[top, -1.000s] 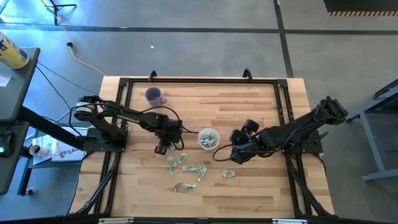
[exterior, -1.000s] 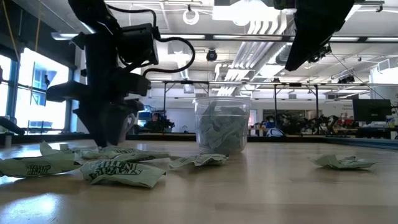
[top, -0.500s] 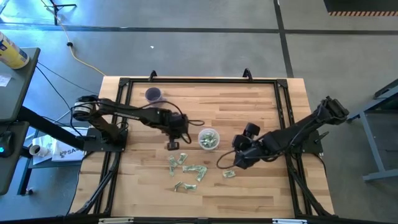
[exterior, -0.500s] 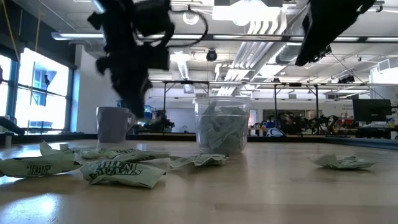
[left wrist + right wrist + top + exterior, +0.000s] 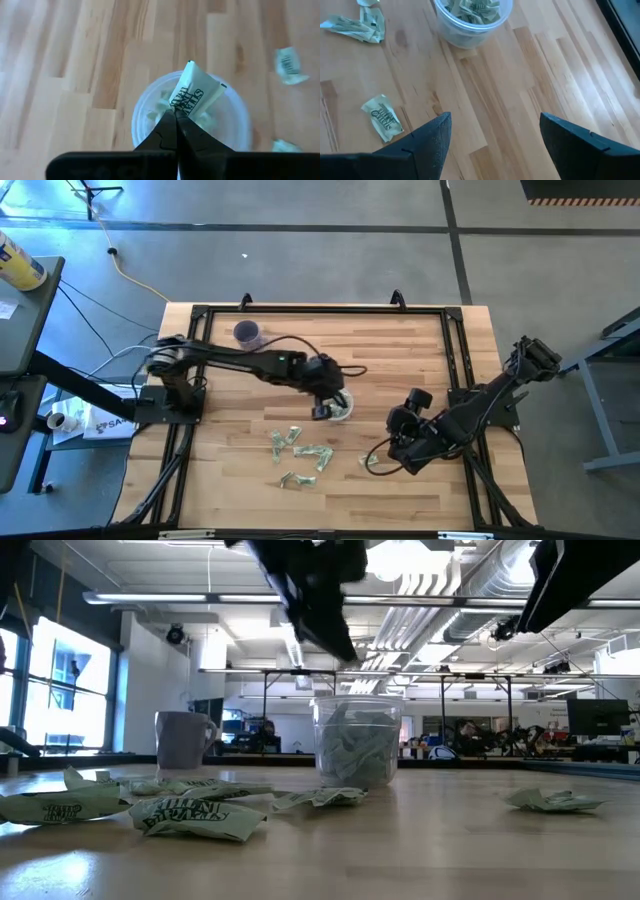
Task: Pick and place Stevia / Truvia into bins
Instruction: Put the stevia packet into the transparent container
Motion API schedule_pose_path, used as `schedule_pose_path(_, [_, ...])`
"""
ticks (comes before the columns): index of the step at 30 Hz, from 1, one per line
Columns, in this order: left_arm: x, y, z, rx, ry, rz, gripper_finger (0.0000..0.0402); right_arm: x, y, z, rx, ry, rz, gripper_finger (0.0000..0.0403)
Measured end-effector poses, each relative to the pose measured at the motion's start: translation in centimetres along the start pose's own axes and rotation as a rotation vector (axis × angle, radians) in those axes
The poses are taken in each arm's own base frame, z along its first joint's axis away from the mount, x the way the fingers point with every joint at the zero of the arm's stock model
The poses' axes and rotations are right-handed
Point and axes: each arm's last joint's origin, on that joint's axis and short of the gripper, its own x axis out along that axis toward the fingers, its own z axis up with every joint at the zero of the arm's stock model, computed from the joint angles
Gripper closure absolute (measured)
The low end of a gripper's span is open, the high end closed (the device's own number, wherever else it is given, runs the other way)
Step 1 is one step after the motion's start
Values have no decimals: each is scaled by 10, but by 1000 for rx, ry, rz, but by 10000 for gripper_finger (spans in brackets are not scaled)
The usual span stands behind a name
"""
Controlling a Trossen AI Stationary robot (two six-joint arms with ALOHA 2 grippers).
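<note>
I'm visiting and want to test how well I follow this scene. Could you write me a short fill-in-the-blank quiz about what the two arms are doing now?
1. The left gripper holds one sachet directly above the clear ____.
2. The right gripper has its fingers ____, with nothing between them.
3. The purple mug stands near the table's far ____ corner, seen from above.
4. The cup already contains several ____.

Missing words: cup; open; left; sachets

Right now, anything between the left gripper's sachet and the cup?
Nothing visible. The left gripper is shut on a sachet directly above the open cup, which already holds sachets but is not full to the rim. The right gripper hangs open off to the side over a loose sachet.
</note>
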Motion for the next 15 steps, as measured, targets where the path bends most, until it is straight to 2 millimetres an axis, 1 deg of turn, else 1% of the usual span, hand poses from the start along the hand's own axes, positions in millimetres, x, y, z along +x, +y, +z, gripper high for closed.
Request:
schedule_pose_path(3, [21,5,-5,-15,89,-44,367,0,0,-1,-1,3,0,110])
schedule_pose_path(4, [24,4,-3,-18,84,-50,359,0,0,-1,-3,6,0,110])
schedule_pose_path(6, [23,3,-6,-30,113,-52,333,0,0,-1,-5,12,1,110])
schedule_pose_path(9, [22,-4,-5,-58,106,-59,287,0,-1,-2,-12,16,-7,110])
schedule_pose_path(12, [9,-4,-2,-92,87,-44,241,0,-2,-2,-31,15,-18,110])
schedule_pose_path(13, [0,-4,-1,-103,88,-40,228,0,-2,-2,-39,15,-19,110])
schedule_pose_path(15, [-17,-4,-8,-139,164,-31,205,0,-2,-2,-59,18,-19,110])
